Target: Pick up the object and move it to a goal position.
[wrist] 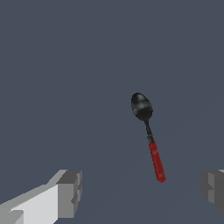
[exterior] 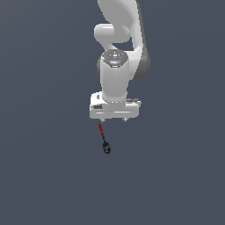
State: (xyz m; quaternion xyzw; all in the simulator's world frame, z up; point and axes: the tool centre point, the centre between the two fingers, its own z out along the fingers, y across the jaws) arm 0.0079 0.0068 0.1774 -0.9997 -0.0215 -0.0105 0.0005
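Flat slate-grey ground, no edges or horizon; white arm above a tiny spoon (exterior: 104,139).

Spoon lies on the grey surface just past the gripper (exterior: 114,119), at its 7 o'clock in the exterior view: red handle end nearest the fingers, glossy black head pointing to 6 o'clock. Jaws spread wide, nothing between them; wrist view shows one grey fingertip (wrist: 70,193) at each side, spoon (wrist: 148,134) in the gap but ahead of them, handle closer to the other pad.
Risk, as I judge it: the spoon is thin and off-centre, so a straight descent may miss it or catch only the handle tip, and it could pivot or skid out on closing.
No goal marker visible. Height above the surface hard to read: no shadows. Far fingertip cut off at frame edge.
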